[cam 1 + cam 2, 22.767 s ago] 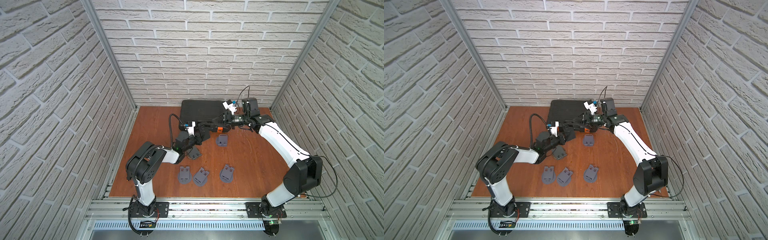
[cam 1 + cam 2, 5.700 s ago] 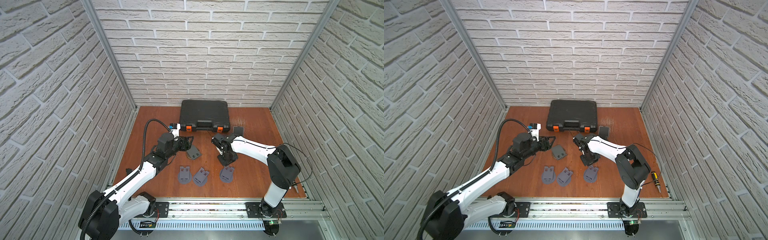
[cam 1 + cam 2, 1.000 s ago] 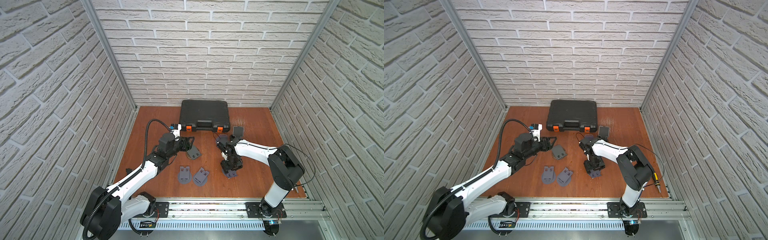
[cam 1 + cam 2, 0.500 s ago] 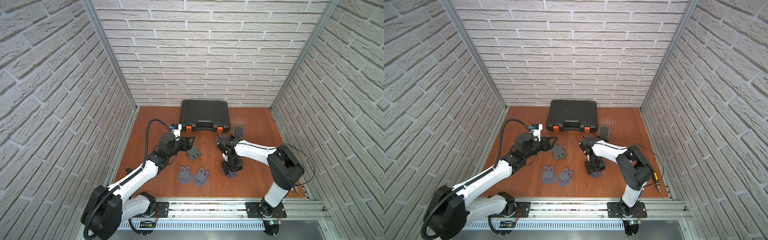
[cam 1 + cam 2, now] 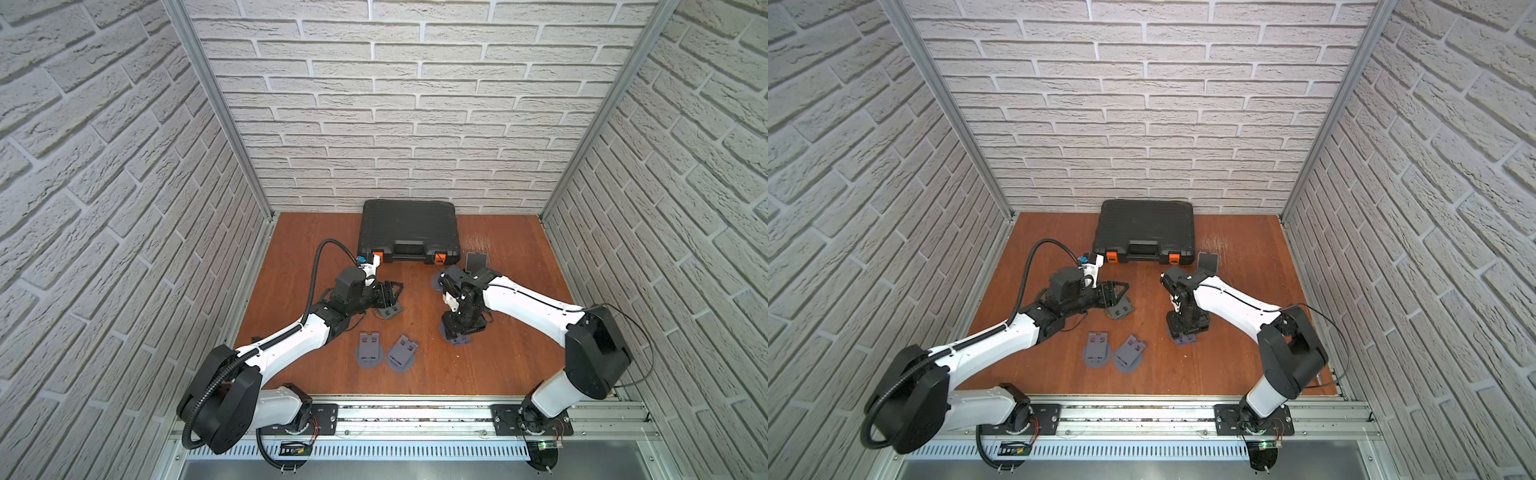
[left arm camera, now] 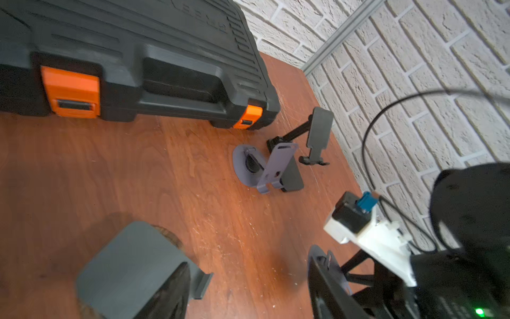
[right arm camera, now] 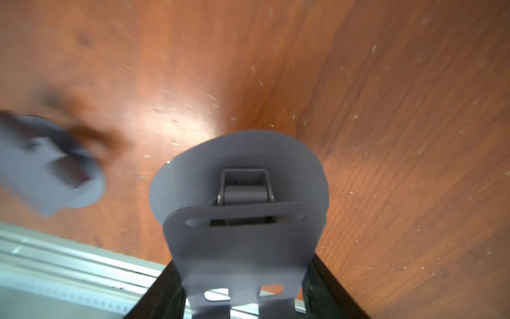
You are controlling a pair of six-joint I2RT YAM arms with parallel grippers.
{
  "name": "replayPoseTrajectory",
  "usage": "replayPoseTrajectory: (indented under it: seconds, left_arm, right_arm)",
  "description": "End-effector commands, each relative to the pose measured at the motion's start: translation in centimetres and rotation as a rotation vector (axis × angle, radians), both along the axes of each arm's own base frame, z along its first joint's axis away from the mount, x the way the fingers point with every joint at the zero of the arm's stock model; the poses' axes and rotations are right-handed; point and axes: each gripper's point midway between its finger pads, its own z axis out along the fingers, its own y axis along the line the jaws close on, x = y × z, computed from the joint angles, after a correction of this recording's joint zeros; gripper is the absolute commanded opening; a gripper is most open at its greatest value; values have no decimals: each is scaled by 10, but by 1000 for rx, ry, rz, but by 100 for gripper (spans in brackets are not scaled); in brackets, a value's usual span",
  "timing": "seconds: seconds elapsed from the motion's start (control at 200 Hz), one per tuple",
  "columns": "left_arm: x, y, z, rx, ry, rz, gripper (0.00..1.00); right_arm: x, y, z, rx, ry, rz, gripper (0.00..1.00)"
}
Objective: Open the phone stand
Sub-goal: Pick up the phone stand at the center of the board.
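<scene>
Here's the phone stand (image 5: pixel 458 340), lower right of centre in both top views, right under the right claw (image 5: pixel 462 329). The right arm comes in from the lower right corner, elbow bent, wrist pointing straight down. The right wrist view gives what the top views can't: black fingers (image 7: pixel 327 292) pinching the stand's plate by its side edges, plate tipped up off the round base, hinge showing.

The left claw (image 5: pixel 390 291), left of centre, lies low and level. It is spread wide with nothing between its fingers, over a dark stand (image 5: pixel 388 311) on the table (image 5: pixel 507 361). Two folded stands (image 5: pixel 369 350) lie flat below it.

At the back, the black case (image 5: pixel 409 230) is shut, its contents hidden. The left wrist view picks out two opened stands (image 6: pixel 266 168) by the case's corner. In the top views the right arm covers most of the grey one.
</scene>
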Motion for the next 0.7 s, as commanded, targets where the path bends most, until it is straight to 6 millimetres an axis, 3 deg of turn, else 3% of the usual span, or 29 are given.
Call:
replayPoseTrajectory:
  seconds: [0.0, 0.345, 0.69]
  left_arm:
    - [-2, -21, 26, -100, -50, -46, 67]
    - [-25, -48, 23, -136, -92, -111, 65]
    - [-34, -66, 20, -169, -151, -153, 62]
  right_arm:
    - [2, 12, 35, 104, -48, -28, 24]
    - [32, 41, 99, 334, -244, -129, 21]
    - [68, 52, 128, 466, -369, -238, 21]
